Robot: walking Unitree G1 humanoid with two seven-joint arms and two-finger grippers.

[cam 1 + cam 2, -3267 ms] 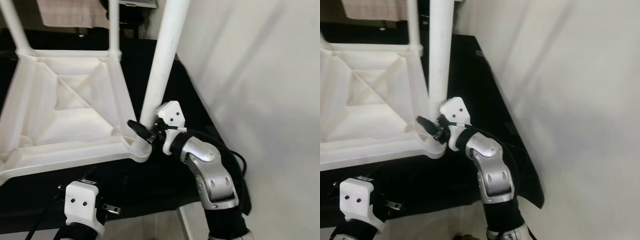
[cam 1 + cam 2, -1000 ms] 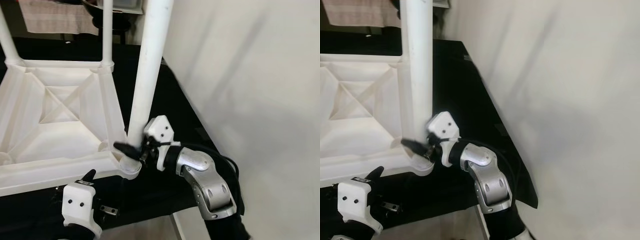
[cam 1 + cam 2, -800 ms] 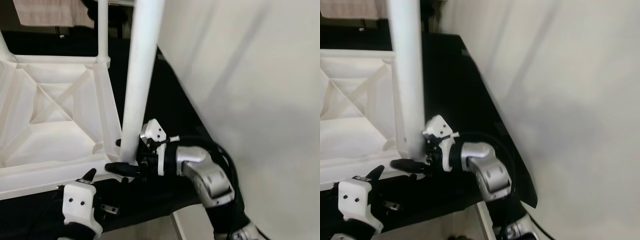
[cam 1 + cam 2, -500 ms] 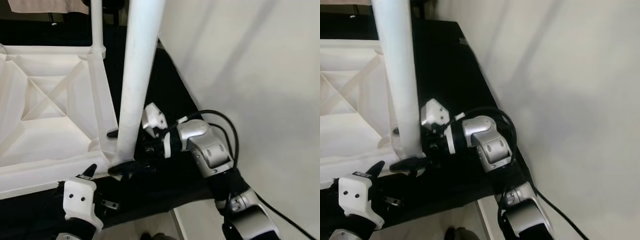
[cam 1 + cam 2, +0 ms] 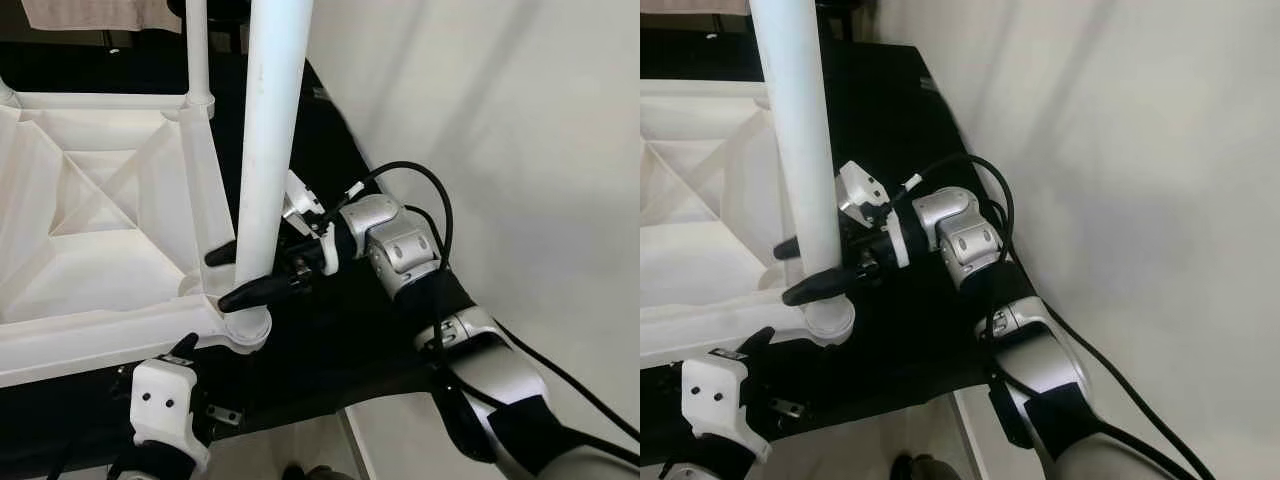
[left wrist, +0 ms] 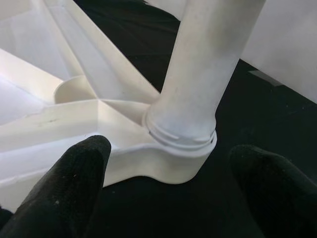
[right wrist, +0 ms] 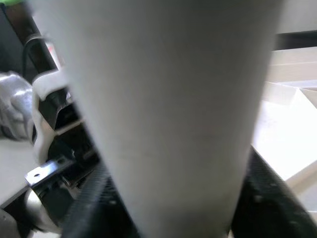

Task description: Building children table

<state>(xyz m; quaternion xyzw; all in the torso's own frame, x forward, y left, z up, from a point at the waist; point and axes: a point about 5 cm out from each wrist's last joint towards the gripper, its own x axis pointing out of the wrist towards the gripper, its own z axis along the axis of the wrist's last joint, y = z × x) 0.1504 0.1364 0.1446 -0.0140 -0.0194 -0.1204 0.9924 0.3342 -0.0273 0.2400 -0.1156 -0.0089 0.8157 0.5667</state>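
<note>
**Gripping the near table leg well above its corner socket**

Lying upside down on a black-covered tabletop (image 5: 330,340), the white plastic children's table (image 5: 90,250) shows its ribbed underside to the head camera. Its near-right table leg (image 5: 268,150) stands upright in the round corner socket (image 5: 245,328) — the left wrist view shows the leg's base seated in that collar. A second leg (image 5: 196,50) rises from the far corner behind it.

The right tool (image 5: 237,275) reaches in from the right and clasps the near leg well above the socket, one black finger on each side of it; in the right wrist view the pale leg sits between the two dark fingers (image 7: 89,208). The silver right arm (image 5: 400,245) bends back toward the pale wall (image 5: 500,150).

The left tool (image 6: 168,193) sits low at the table's near edge, close to the same socket, its fingers spread wide and touching nothing — the socket lies between them, a little beyond the tips.
</note>
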